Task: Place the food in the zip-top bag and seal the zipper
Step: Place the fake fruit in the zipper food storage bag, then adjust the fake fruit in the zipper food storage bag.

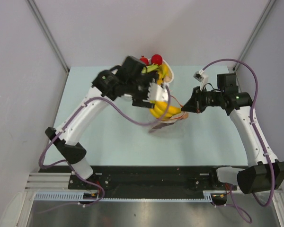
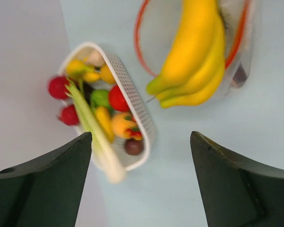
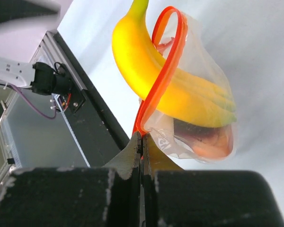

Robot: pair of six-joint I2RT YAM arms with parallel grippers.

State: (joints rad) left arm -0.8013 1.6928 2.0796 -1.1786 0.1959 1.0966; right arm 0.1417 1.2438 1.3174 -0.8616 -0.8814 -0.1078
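The right claw [image 3: 143, 142] pinched the strip [image 3: 163, 75] of the bag [image 3: 199, 52], the left claw [image 2: 141, 137] gaped; bananas [image 2: 194, 56] at its 12 o'clock likely needed nudging deeper.

The basket [image 1: 169, 72] sits at upper centre of the top view. Just below it is the zip-top bag [image 1: 166, 122], with the banana bunch [image 1: 163, 110] partly inside and one end protruding toward the basket. The right gripper [image 1: 185, 109] is at the bag's right edge.

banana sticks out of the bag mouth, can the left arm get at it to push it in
Likely yes: the open left tool hangs near the banana bunch, nothing between them.
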